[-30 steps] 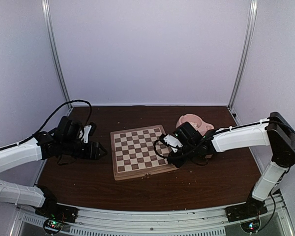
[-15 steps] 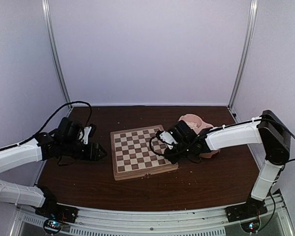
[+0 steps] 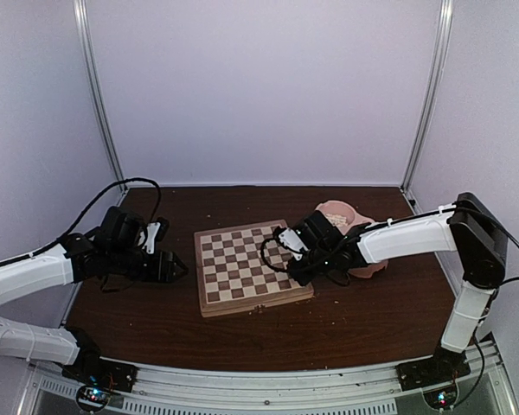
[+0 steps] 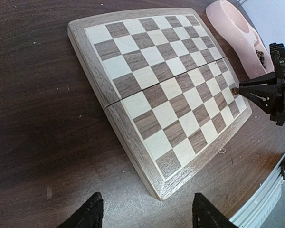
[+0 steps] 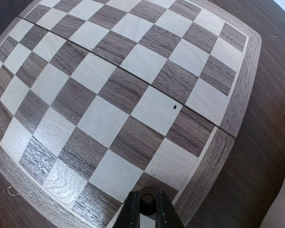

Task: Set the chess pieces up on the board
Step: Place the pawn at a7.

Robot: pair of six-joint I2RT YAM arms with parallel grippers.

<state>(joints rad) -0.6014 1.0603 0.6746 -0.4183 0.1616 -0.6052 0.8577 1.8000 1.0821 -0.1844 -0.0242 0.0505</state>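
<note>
The board (image 3: 242, 264) lies in the middle of the table with its squares bare (image 4: 156, 95). My right gripper (image 3: 297, 264) hangs low over the board's right edge, shut on a small dark chess piece (image 5: 147, 205). From the left wrist, that piece (image 4: 234, 90) shows at the tip of the right gripper (image 4: 244, 90), just above a square in the outer column. The right wrist view looks down across the checks (image 5: 109, 95). My left gripper (image 3: 176, 264) stays left of the board, open and holding nothing (image 4: 147, 198), above the bare table near the board's corner.
A pink double bowl (image 3: 342, 214) stands just right of the board, and small dark pieces (image 4: 260, 54) show in one of its wells. White walls and metal posts close in the table. A small metal clasp (image 3: 259, 308) sits on the board's near edge.
My right arm has swung left from beside the bowl, carrying the dark piece over the board's right edge. The left arm has not moved.
</note>
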